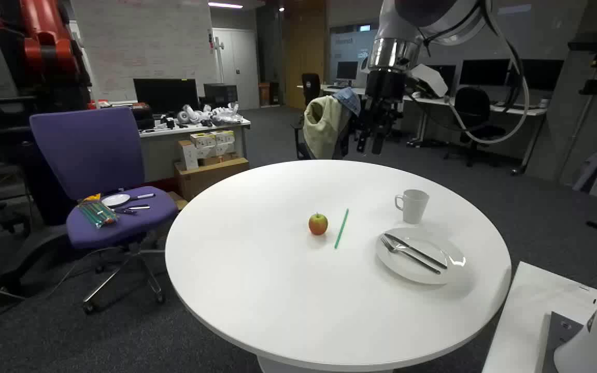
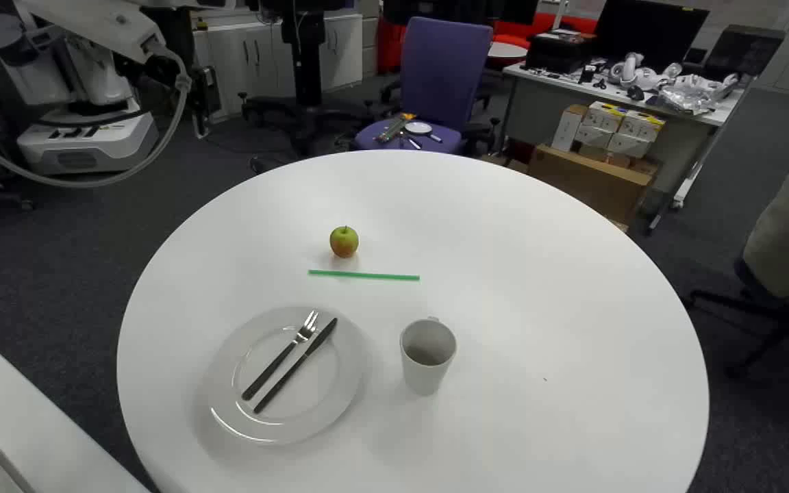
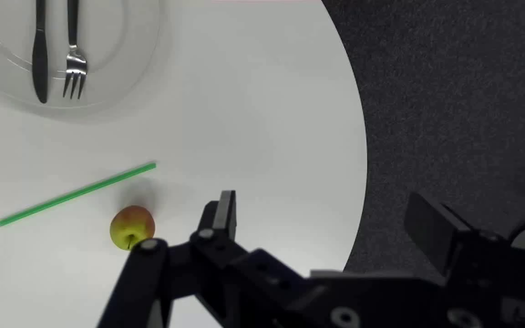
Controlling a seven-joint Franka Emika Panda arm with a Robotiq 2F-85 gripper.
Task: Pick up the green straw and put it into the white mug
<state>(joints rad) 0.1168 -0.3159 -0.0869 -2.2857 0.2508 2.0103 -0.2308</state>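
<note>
End effector (image 3: 321, 209), one, jaws spread: in the wrist view I see its fingers (image 3: 226, 214) standing wide apart, table (image 3: 262, 114) and carpet (image 3: 440, 118) showing through the gap; in an exterior view I have it hanging tips-down, clear of the table. Green straw (image 3: 80, 192), one: flat on the table, left of the end effector in the wrist view, well apart from the fingers. Apple (image 3: 130, 225), one, red and yellow-green: same side of the end effector, closer to the fingers than the straw, beside the straw, not touching. Plate (image 3: 110, 82), one, white: up and to the left of the end effector in that view, beyond the straw, carrying one knife (image 3: 40, 61) and one fork (image 3: 76, 64), the fork nearer the end effector. White mug (image 1: 414, 207), one: upright on the table near the plate, below and right of the end effector in an exterior view. Purple chair (image 1: 88, 153), one: well left of the end effector there, a packet (image 1: 98, 213) resting on it.
</note>
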